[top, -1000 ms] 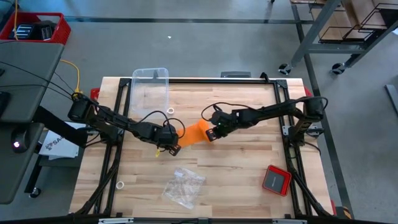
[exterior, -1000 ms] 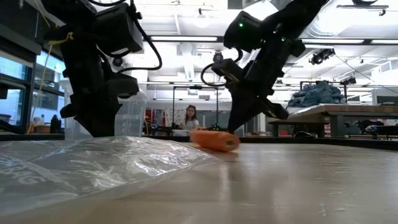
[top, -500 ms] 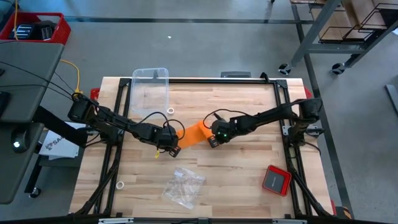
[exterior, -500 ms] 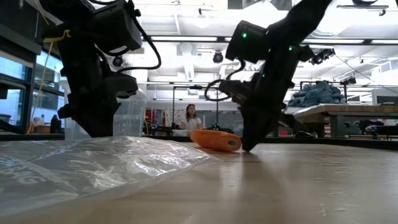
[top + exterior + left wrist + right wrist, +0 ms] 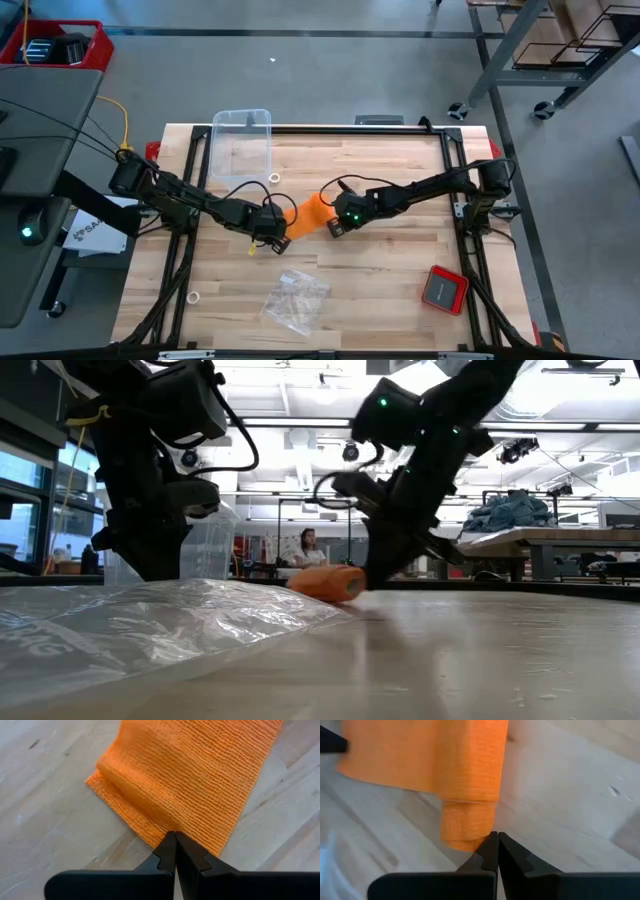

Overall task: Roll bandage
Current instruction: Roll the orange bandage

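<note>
Across the middle of the wooden table (image 5: 380, 270) both dark arms reach inward and meet at the bandage (image 5: 305, 215). At the back edge of the table, left of centre, stands a clear plastic tub (image 5: 243, 140), and near the front edge lies a crumpled clear bag (image 5: 293, 300). Toward the front right corner sits a small red device (image 5: 443, 289).

The bandage lies near the table's centre, between the two grippers. It is a bright orange strip, flat at the left arm's end and wound into a short roll at the right arm's end. The low view shows the roll (image 5: 325, 582) resting on the tabletop.

The left gripper (image 5: 277, 238) sits at the flat end. Its jaws are closed, and its wrist view shows the tips (image 5: 175, 850) meeting right at the strip's edge, where the fabric (image 5: 190, 780) puckers into a small fold; whether they pinch cloth cannot be told.

The right gripper (image 5: 336, 226) is at the roll's end. Its jaws are closed too, with the tips (image 5: 494, 849) just touching the roll (image 5: 470, 820) at its end away from the flat strip.

Two small white rings lie on the wood, one (image 5: 274, 179) near the tub and one (image 5: 194, 297) by the front left edge.
</note>
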You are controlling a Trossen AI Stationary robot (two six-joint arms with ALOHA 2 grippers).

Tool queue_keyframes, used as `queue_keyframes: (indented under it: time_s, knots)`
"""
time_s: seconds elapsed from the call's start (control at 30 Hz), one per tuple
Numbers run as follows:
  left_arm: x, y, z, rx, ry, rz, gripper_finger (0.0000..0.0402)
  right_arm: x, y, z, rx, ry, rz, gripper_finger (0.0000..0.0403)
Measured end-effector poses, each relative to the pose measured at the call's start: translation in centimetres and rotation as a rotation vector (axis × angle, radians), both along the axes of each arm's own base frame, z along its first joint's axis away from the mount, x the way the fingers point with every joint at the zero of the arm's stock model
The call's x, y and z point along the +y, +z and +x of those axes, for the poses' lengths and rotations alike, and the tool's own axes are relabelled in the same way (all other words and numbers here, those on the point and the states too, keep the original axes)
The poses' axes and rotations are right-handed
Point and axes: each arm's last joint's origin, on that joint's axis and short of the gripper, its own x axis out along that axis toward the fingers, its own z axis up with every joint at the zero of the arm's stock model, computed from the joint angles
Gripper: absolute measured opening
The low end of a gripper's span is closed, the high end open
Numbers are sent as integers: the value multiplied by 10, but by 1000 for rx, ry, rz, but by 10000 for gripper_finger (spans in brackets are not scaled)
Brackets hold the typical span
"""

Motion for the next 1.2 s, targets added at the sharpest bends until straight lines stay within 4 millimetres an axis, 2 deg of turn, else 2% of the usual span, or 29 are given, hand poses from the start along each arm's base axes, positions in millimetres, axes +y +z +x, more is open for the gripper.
queue_keyframes:
  time_s: [0.33, 0.6, 0.77, 0.97, 1.2]
  knots:
    - [-3, 0, -1, 3, -13, 0, 0, 4, 20, 20, -115, 46, -24, 0]
    - [-3, 1, -1, -11, -1, -7, 0, 25, 7, 52, -165, 118, 57, 0]
    - [-3, 1, -1, -12, 11, -7, 0, 24, 33, 72, -258, 172, 35, 0]
    - [-7, 1, -1, -16, 29, -33, 0, 11, 48, 73, -160, 245, -32, 0]
    - [-31, 2, -4, -52, 77, -93, 0, 2, 43, 64, -40, 264, 9, 0]
